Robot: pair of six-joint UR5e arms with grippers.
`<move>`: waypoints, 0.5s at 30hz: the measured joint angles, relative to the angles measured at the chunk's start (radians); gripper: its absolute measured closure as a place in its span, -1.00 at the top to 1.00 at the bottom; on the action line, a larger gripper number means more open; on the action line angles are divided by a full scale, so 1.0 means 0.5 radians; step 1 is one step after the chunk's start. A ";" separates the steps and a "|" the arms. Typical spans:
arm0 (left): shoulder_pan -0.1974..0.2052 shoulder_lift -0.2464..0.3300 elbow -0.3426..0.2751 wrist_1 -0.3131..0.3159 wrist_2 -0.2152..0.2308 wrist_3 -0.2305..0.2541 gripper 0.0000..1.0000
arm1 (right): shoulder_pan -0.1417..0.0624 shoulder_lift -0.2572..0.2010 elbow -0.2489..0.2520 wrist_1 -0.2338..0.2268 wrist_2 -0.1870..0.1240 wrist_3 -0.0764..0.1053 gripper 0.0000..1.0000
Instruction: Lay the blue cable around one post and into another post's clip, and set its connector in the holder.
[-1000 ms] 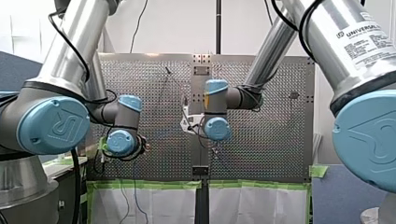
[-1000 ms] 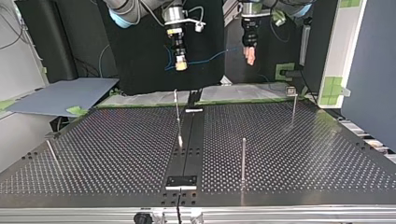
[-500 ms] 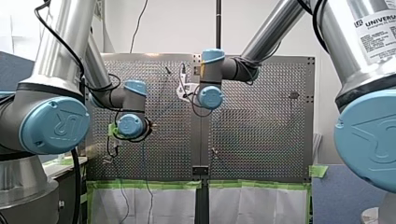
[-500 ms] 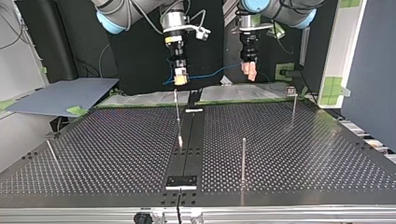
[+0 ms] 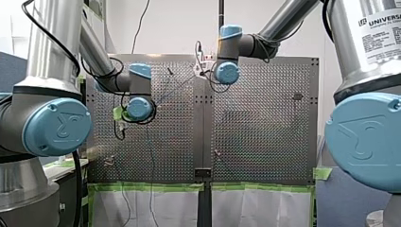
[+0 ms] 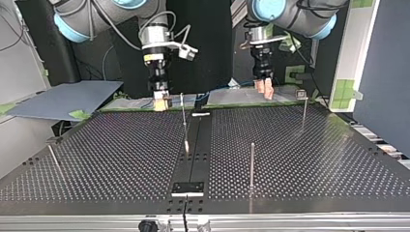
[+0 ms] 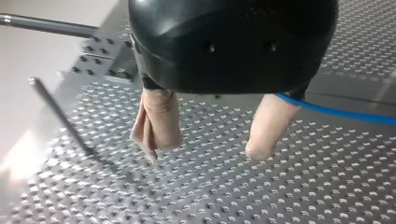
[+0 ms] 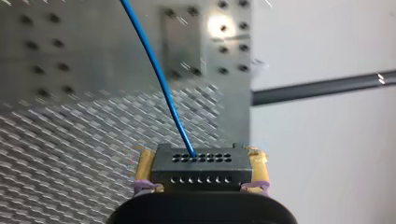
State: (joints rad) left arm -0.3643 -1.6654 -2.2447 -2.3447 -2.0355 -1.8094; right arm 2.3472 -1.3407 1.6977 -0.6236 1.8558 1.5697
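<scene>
My right gripper (image 8: pixel 201 164) is clamping the connector (image 8: pixel 201 170) by its rigid body, a sound hold, I judge. The cable (image 8: pixel 159 79), likely light and limp, is trailing along the table's (image 6: pixel 290 145) far edge in the top view, passing my left gripper (image 7: pixel 206 149), whose fingers (image 7: pixel 159 116) are standing apart.

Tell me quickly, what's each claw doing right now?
Left claw: open, holding nothing.
Right claw: closed on the connector of the blue cable.

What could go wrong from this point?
1. The connector is pinched only at its ends by my right gripper; tension in the blue cable could twist it loose.
2. My left gripper stands open, the cable passing beside one finger, so it may slip away.
</scene>
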 joint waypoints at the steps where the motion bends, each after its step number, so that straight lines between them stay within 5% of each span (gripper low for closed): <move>1: 0.004 0.013 0.013 -0.014 0.000 -0.008 1.00 | -0.023 -0.022 -0.016 0.023 -0.002 -0.009 -1.00; 7: 0.026 0.115 0.115 -0.115 0.023 -0.058 1.00 | -0.122 -0.135 -0.094 0.135 -0.016 -0.025 -1.00; 15: 0.056 0.263 0.263 -0.263 0.106 -0.087 1.00 | -0.143 -0.283 -0.233 0.284 -0.062 -0.032 -1.00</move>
State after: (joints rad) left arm -0.3364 -1.5340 -2.1133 -2.4764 -1.9824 -1.8530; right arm 2.2755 -1.4822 1.5814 -0.4816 1.8246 1.5539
